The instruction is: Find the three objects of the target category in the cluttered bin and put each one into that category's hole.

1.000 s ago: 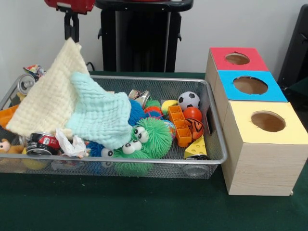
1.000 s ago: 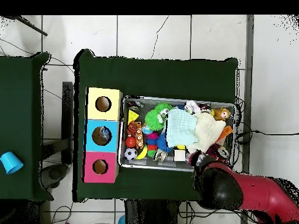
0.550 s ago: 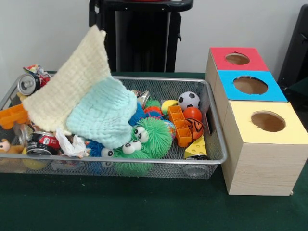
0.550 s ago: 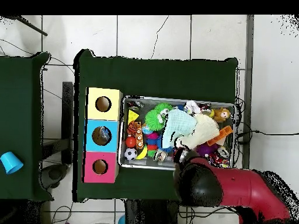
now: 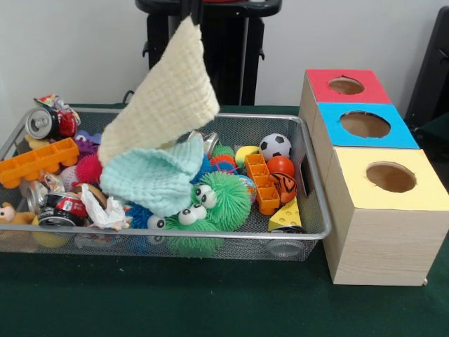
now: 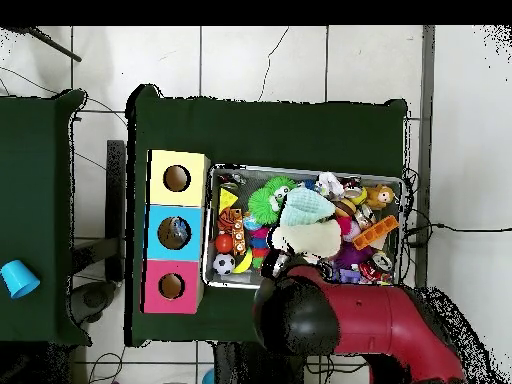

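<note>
Front view first: the cream cloth (image 5: 168, 95) hangs by its top corner from the gripper (image 5: 191, 10) at the top edge, and the fingers look pinched together on that corner, though only their tips show. It drapes down and away from the fingers, its lower edge just touching the mint cloth (image 5: 156, 175), which lies bunched on the toys directly beneath. My read is that the cloth is lifted high so it clears the wire bin (image 5: 312, 186) wall on its way out.

Below the fingers and to the picture's right sit the green fuzzy toys (image 5: 214, 203), the soccer ball (image 5: 275, 146), the orange ball (image 5: 280, 166) and the cheese wedge (image 5: 286, 216). Off to the picture's left of the fingers lie the orange block (image 5: 38, 161) and the crushed cans (image 5: 42, 123).

Well apart from the fingers, beyond the bin's right wall, stand the red box (image 5: 344, 88), the blue box (image 5: 365, 125) and the yellow box (image 5: 389, 179), each with an open hole on top. Which one takes cloths, I can't tell.

Overhead, the red arm (image 6: 340, 320) covers the bin's near side, with the cream cloth poking out beside it.
</note>
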`<move>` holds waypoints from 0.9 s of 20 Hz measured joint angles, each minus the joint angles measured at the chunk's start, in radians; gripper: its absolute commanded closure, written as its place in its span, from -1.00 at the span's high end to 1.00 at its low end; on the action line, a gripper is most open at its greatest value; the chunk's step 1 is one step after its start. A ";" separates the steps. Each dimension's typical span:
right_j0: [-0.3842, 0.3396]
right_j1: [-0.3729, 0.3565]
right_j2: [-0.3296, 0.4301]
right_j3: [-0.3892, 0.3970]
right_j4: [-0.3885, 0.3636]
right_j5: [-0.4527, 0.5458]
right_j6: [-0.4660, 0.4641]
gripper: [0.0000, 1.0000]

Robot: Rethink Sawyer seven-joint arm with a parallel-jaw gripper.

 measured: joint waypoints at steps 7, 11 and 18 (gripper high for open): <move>0.101 -0.041 -0.046 0.000 0.071 0.048 0.000 -1.00; 0.148 -0.054 -0.068 -0.001 0.094 0.073 0.000 -1.00; 0.218 -0.068 -0.115 -0.005 0.125 0.111 0.000 -1.00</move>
